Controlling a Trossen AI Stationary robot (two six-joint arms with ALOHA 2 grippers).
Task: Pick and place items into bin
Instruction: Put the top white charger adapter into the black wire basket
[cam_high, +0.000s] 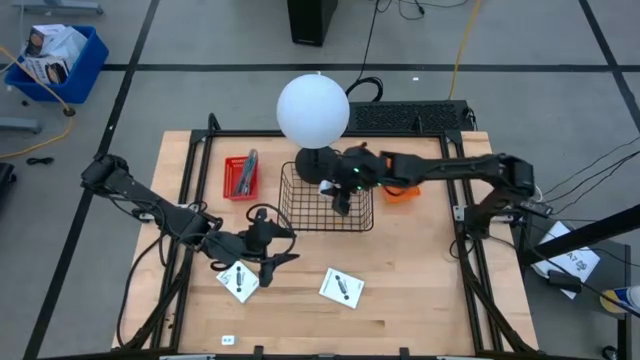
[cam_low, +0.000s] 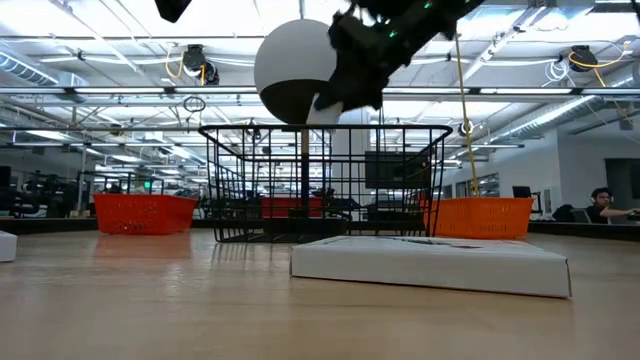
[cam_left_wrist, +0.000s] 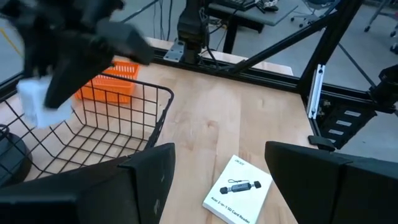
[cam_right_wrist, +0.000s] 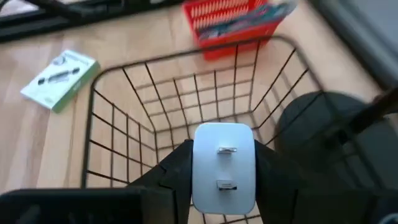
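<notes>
A black wire bin (cam_high: 335, 205) stands mid-table. My right gripper (cam_high: 343, 200) hangs over it, shut on a white adapter block (cam_right_wrist: 224, 168) with two metal prongs; the left wrist view shows that block (cam_left_wrist: 38, 104) too. Nearer the front edge, my left gripper (cam_high: 268, 252) waits open above the wood, beside a white card box (cam_high: 238, 281). A second white card box (cam_high: 341, 287) lies flat to the right of it, and also shows in the left wrist view (cam_left_wrist: 239, 198). A tiny white cube (cam_high: 227, 340) sits at the near edge. A grey tool (cam_high: 249, 170) lies in a red tray. My right gripper pinches the adapter block by its two opposite side faces (cam_right_wrist: 198, 171) between the two fingers (cam_right_wrist: 171, 177). It comes slanting down from the table's right side. The block is lifted clear above the bin's open top, its pronged face turned back toward the wrist.
A big white globe lamp (cam_high: 313, 108) stands on a dark base (cam_right_wrist: 323, 124) at the bin's far left corner. The red tray (cam_high: 240, 178) sits left of the bin, an orange basket (cam_high: 402, 192) right of it. Bare wood lies near the front edge.
</notes>
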